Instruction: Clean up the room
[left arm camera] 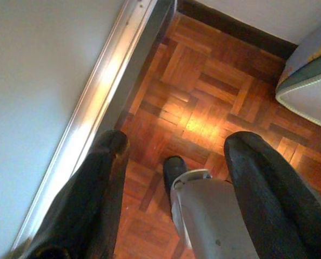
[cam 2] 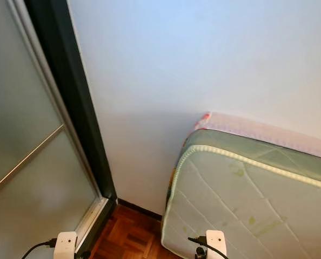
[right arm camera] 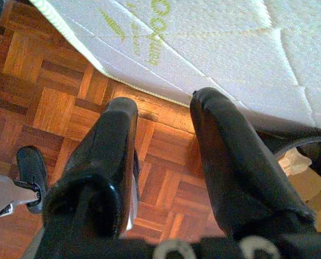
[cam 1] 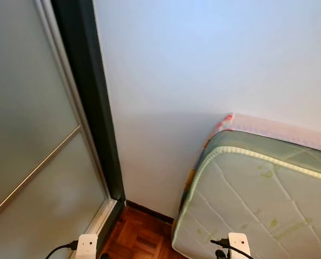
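Looking at what's in front of you, the main candidate for tidying is the mattress [cam 1: 263,210], and it's leaning on its edge against the white wall [cam 1: 204,70], with a pink-patterned pad or second mattress [cam 1: 279,128] sandwiched between it and the wall. My guess is it's bulky and heavy for these arms, floppy rather than stiff, and the quilted cover looks soft enough to pinch but likely to slide. If you have to move it, I'd go for the piped corner edge [cam 1: 204,162] nearest the door, where the fabric folds and gives you something to bite, not the flat face.

Your right pincer [right arm camera: 163,116] hangs low with its fingers parted a moderate gap, holding nothing, pointing down at the parquet floor [right arm camera: 47,81] right beside the mattress's bottom edge. Your left pincer [left arm camera: 174,143] is spread wide and also empty, over the floor near the metal door track [left arm camera: 104,86] of the frosted sliding door [cam 1: 31,135], which has a dark frame [cam 1: 93,97]. You can see the robot's foot [left arm camera: 174,170] between those fingers.

The only loose clutter in view in this corner is some cardboard and crumpled paper in a round container beside the mattress, so honestly you may need to turn around before there's anything else light to grab.
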